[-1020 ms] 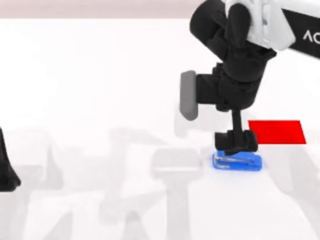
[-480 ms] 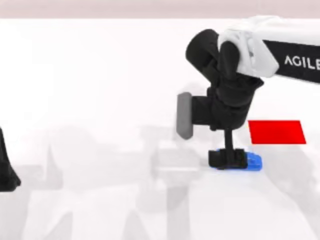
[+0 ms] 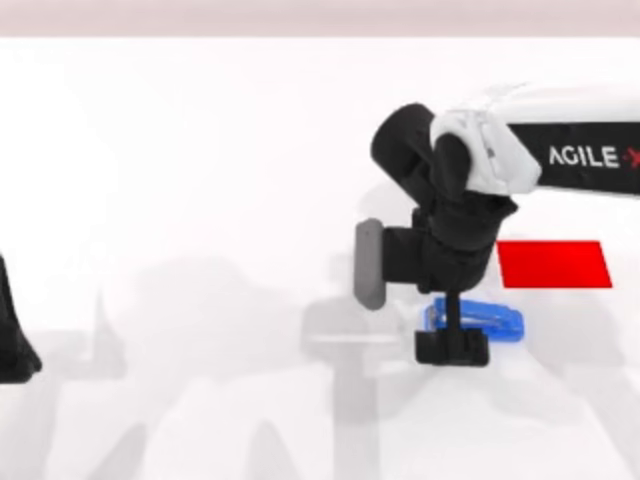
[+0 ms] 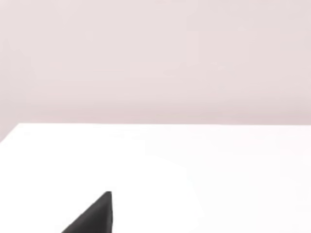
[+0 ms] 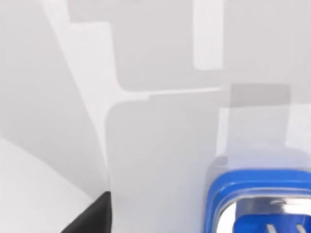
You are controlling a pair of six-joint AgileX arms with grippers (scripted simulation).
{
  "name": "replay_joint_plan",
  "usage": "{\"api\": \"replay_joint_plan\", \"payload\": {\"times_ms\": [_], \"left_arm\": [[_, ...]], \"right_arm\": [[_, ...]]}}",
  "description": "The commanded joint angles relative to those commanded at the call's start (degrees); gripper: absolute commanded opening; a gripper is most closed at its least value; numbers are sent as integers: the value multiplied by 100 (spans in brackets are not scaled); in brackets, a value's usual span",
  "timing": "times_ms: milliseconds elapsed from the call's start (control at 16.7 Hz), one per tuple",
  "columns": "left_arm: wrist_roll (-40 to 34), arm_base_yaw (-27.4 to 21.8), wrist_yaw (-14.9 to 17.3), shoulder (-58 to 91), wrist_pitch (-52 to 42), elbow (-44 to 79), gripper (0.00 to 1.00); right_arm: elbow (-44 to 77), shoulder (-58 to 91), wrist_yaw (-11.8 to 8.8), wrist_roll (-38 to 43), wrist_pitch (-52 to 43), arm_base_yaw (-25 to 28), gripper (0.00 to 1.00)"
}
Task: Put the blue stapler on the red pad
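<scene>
A plain white bench (image 3: pixel 200 150) is filling the scene under a pale pinkish backdrop, with soft grey shadows of the arms lying across it.

The right pincer (image 3: pixel 452 347) is pointing down at the left end of the small bright blue stapler (image 3: pixel 478 320), an elongated body with rounded ends and a silvery metal strip along its side. The black finger block is sitting over the stapler's near-left part, with a thin black stem crossing the blue body just above it. Whether the fingers are apart or closed on the stapler cannot be told from these views. In the right wrist view the stapler (image 5: pixel 260 201) is showing as a rounded blue end with a glint of metal inside it, lying flat on the bench, with one black fingertip (image 5: pixel 92 216) off to its side and not touching it.

Above the pincer, the black wrist and the white-shelled right arm marked AGILE are reaching in from the right of the stapler, and a grey slab-shaped part is sticking out from the wrist to the stapler's upper left.

The flat, bright red rectangular pad (image 3: pixel 553 264) is lying just beyond the stapler's right end, near it but apart.

The left pincer (image 3: pixel 12 345) is sitting parked far left of the stapler; its state cannot be told.
</scene>
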Motion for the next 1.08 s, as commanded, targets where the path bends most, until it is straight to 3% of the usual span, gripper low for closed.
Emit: {"api": "replay_joint_plan", "payload": {"times_ms": [780, 1080], "left_arm": [[0, 0, 0, 0, 0, 0, 100], [0, 0, 0, 0, 0, 0, 100]], "right_arm": [[0, 0, 0, 0, 0, 0, 2], [0, 0, 0, 0, 0, 0, 0]]}}
